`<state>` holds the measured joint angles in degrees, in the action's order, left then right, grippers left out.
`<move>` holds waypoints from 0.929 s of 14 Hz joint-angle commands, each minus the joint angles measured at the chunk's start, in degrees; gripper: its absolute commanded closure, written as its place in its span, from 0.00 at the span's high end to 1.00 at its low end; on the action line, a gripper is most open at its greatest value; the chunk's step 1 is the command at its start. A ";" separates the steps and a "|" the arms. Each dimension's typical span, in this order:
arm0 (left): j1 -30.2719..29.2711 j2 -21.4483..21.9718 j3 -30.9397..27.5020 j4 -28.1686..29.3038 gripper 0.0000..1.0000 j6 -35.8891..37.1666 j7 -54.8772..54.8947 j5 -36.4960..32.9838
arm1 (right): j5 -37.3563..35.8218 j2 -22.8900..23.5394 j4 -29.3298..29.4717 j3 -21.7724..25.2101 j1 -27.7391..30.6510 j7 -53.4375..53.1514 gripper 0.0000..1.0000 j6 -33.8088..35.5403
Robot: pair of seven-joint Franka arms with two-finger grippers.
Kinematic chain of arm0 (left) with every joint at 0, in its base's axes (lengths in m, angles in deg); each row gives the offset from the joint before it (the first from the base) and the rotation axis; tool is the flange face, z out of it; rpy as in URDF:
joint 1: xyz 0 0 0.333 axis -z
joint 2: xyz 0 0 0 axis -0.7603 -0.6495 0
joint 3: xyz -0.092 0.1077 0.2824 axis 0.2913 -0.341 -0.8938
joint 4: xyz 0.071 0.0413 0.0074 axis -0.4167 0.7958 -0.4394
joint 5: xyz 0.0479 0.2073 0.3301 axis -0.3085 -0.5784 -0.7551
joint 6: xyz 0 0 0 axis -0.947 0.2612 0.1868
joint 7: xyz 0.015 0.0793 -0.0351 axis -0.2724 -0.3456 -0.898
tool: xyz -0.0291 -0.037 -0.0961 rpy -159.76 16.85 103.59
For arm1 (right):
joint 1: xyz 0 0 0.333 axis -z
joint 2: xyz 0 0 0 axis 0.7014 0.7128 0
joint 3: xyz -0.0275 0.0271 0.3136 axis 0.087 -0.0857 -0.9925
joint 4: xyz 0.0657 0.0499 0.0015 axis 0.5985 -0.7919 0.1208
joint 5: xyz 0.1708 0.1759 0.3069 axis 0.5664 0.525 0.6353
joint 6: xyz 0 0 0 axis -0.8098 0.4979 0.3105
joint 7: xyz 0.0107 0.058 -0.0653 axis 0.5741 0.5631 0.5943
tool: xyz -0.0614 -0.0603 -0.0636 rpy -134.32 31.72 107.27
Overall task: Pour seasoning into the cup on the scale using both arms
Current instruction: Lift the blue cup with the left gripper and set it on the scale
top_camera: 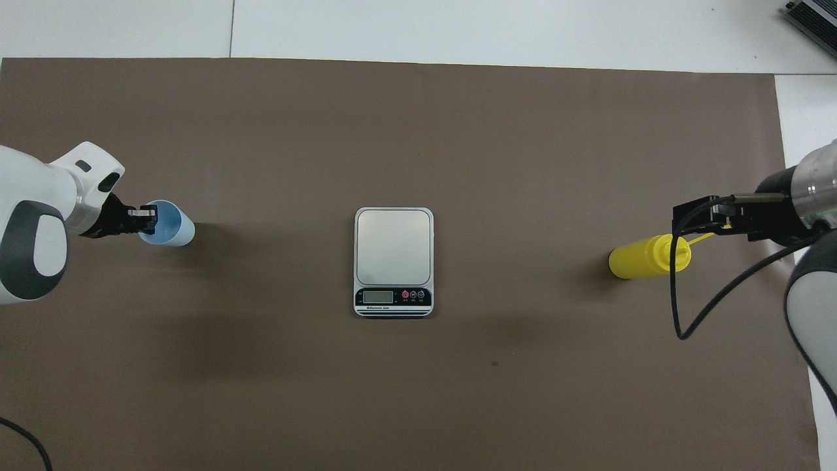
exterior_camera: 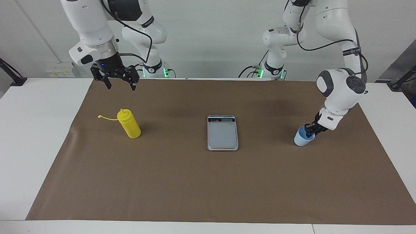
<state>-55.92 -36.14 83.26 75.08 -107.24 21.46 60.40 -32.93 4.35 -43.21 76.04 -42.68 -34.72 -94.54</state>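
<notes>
The right gripper (exterior_camera: pixel 118 83) hangs in the air with its fingers spread wide and nothing between them, raised above the brown mat (exterior_camera: pixel 208 182), high over the seasoning (exterior_camera: pixel 129 124); that yellow bottle stands upright toward the right arm's end of the table, its cap strap trailing outward; the scale (exterior_camera: pixel 222 132) lies flat at the mat's middle, display edge nearest the robots, its platform bare; the left gripper (exterior_camera: pixel 311 129) is down at the cup (exterior_camera: pixel 303 137), fingers straddling the rim, toward the left arm's end, well apart from the scale.
</notes>
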 commanded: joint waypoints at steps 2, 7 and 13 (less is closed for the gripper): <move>0.10 -1.23 0.03 -8.74 0.00 8.28 2.94 0.87 | 1.28 -1.29 -1.45 -0.25 0.77 1.31 1.00 -0.63; 0.27 -1.67 2.66 -18.76 0.00 19.27 0.49 4.12 | 1.28 -1.29 -1.37 -0.25 0.77 1.31 1.00 -0.63; 8.25 -1.67 7.94 -20.97 0.00 20.43 -17.07 2.46 | 1.28 -1.29 -1.45 -0.25 0.77 1.31 1.00 -0.63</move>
<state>-52.03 -36.38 91.78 56.15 -87.50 9.75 63.42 -32.93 4.35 -43.21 76.04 -42.68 -34.72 -94.54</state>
